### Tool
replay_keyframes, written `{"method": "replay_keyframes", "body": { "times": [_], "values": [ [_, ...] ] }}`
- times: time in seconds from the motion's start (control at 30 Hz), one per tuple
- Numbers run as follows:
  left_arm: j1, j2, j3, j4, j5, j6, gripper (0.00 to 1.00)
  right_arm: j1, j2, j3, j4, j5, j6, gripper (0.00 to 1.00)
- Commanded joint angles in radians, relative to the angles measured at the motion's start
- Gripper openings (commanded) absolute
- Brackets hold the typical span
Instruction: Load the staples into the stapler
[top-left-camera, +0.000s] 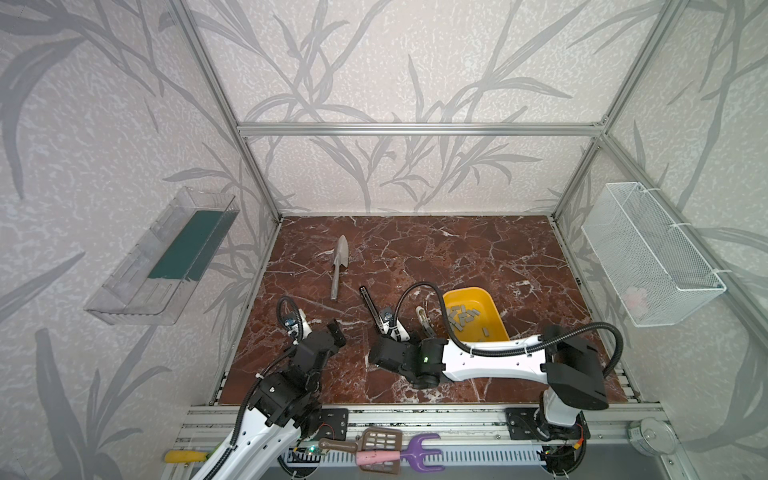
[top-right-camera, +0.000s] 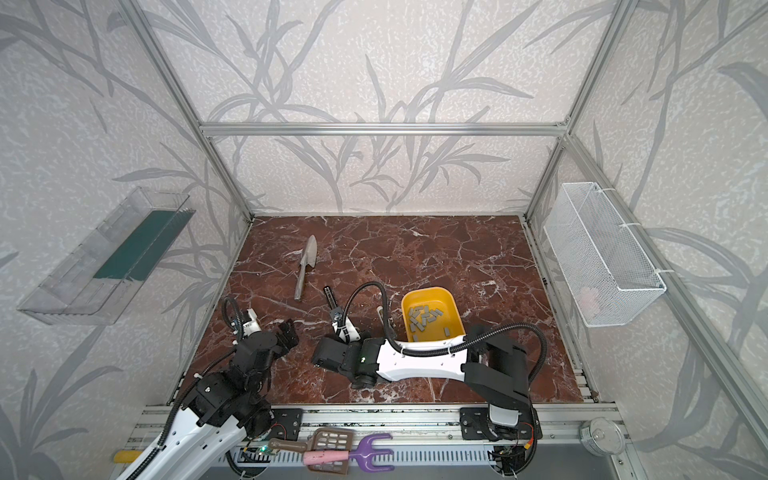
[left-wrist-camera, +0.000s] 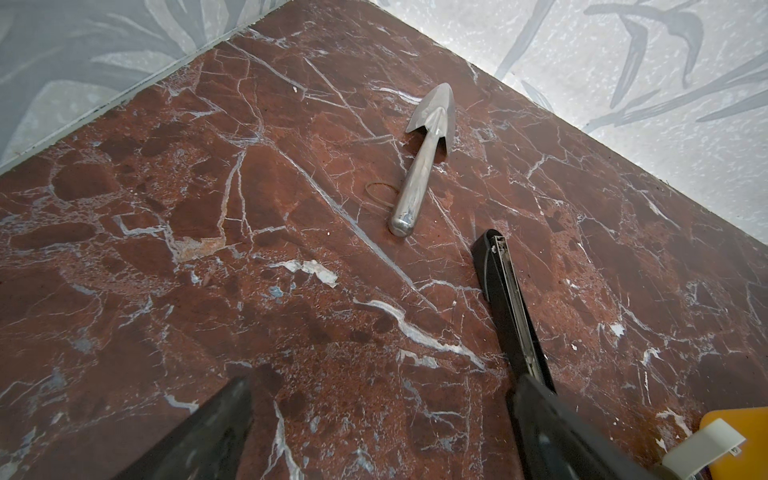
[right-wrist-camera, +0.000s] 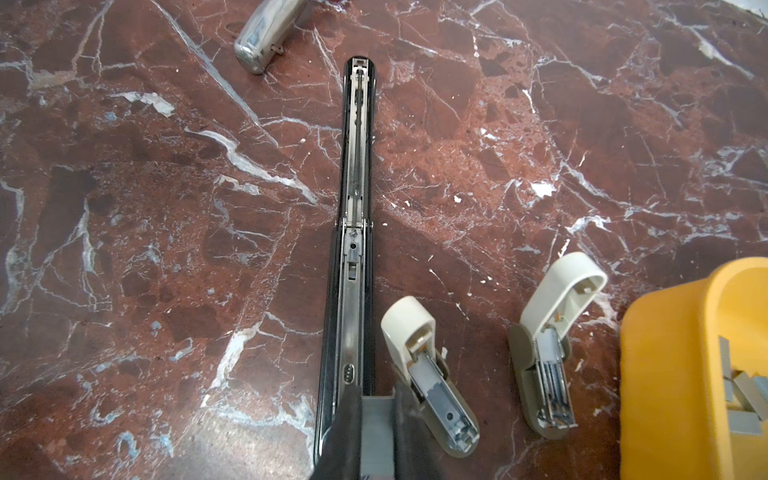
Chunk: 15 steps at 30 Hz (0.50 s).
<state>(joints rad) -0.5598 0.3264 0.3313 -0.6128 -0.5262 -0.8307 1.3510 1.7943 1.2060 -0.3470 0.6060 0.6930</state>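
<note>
The stapler (right-wrist-camera: 355, 208) lies opened flat on the marble, long and black, with its silvery rail facing up; it also shows in both top views (top-left-camera: 370, 305) (top-right-camera: 331, 297). My right gripper (right-wrist-camera: 377, 415) is shut on a grey strip of staples (right-wrist-camera: 377, 440) at the stapler's near end, just beside the rail. More staples (top-left-camera: 463, 318) lie loose in the yellow tray (top-left-camera: 469, 293). My left gripper (left-wrist-camera: 384, 386) stands open over bare marble to the left of the stapler (left-wrist-camera: 507, 299), holding nothing.
Two cream-white small staplers (right-wrist-camera: 409, 328) (right-wrist-camera: 561, 291) lie open between the black stapler and the tray (right-wrist-camera: 665, 353). A metal trowel (top-left-camera: 340, 266) and a rubber band (left-wrist-camera: 380, 193) lie farther back. A clear bin (top-left-camera: 162, 257) and a wire basket (top-left-camera: 648, 253) hang on the side walls.
</note>
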Motion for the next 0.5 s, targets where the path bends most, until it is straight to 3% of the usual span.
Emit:
{"method": "replay_keyframes", "body": {
  "times": [0.0,0.47],
  "values": [
    [0.006,-0.004,-0.013,0.004,-0.026,-0.016,0.99,0.008,0.027,0.031,-0.036,-0.005,0.048,0.0],
    [0.005,-0.004,-0.017,0.009,-0.02,-0.012,0.99,0.008,0.076,0.035,-0.003,-0.023,0.034,0.0]
  ]
}}
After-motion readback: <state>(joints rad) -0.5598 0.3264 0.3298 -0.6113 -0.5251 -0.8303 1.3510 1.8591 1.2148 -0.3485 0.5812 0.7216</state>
